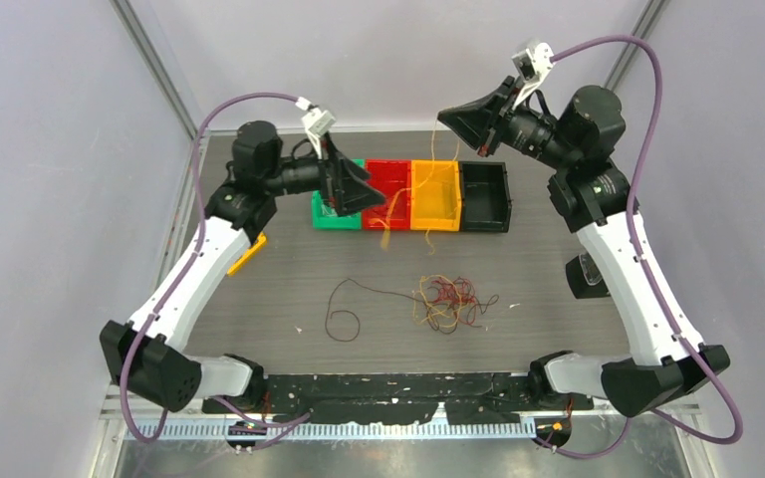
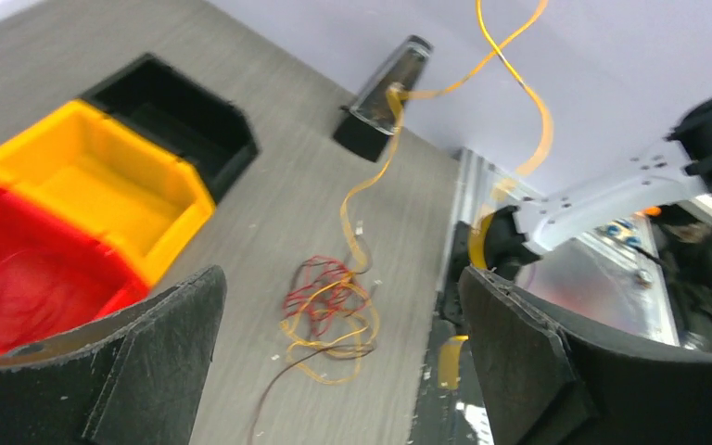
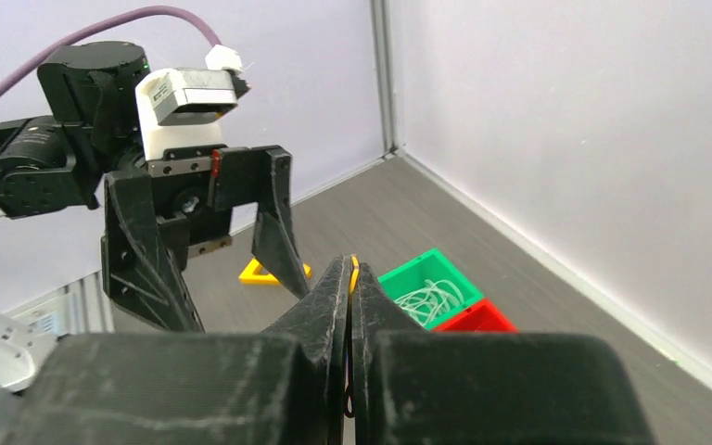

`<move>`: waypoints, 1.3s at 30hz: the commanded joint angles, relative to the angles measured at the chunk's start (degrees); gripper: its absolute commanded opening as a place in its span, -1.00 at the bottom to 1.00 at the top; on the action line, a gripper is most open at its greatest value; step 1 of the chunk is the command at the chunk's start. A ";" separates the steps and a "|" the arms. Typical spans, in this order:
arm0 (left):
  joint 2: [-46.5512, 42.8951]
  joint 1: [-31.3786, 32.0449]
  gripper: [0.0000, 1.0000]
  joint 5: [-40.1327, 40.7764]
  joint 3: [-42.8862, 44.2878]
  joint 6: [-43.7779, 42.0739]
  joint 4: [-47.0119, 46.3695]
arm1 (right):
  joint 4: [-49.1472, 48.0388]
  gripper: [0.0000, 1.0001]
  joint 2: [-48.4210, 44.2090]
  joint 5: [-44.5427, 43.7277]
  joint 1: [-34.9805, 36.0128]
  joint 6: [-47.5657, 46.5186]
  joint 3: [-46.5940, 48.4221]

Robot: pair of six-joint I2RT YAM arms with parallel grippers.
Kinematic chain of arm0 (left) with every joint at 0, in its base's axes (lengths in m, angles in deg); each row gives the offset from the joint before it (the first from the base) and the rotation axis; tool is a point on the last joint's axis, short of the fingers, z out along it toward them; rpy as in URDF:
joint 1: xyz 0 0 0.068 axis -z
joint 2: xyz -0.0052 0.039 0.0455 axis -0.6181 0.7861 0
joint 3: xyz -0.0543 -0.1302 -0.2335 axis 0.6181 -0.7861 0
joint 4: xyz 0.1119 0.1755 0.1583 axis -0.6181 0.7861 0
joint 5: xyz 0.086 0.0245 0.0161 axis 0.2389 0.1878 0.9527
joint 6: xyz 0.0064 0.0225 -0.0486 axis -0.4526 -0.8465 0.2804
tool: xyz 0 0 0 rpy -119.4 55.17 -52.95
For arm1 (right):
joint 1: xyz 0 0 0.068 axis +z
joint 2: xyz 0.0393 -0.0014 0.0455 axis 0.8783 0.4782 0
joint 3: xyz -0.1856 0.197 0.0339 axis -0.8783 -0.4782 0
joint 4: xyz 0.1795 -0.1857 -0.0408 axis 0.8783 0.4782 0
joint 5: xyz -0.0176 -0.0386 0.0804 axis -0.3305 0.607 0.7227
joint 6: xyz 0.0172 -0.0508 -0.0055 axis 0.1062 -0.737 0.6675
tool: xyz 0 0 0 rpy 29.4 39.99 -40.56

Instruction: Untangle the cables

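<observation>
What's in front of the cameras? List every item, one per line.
bins: four, green, red, orange, black, in a row at the far side
white cables: a few, whitish, in the green bin
tangled cables: one heap, red, yellow-orange and dark, mid-table
loose cable: one, dark brown, looped left of the heap
held cable: one, yellow-orange, hanging from the right end effector
small piece: one, yellow, beside the left arm
small object: one, black with clear top, beside the right arm
table: one, grey wood-grain
left end effector: one, black, open, above the green and red bins
right end effector: one, black, shut on the held cable
</observation>
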 commanded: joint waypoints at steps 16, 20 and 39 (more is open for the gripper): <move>-9.95 -8.09 0.99 10.64 -5.46 -18.06 11.42 | -20.50 -0.89 8.46 -20.52 -1.12 -13.18 -9.15; -9.81 -8.48 0.99 11.96 -5.31 -19.55 13.22 | -22.62 -0.89 11.37 -20.97 -1.98 -13.65 -10.08; -7.17 -9.80 0.99 12.35 -5.26 -18.90 14.27 | -8.84 -0.89 7.60 -25.97 -2.63 -11.06 -15.59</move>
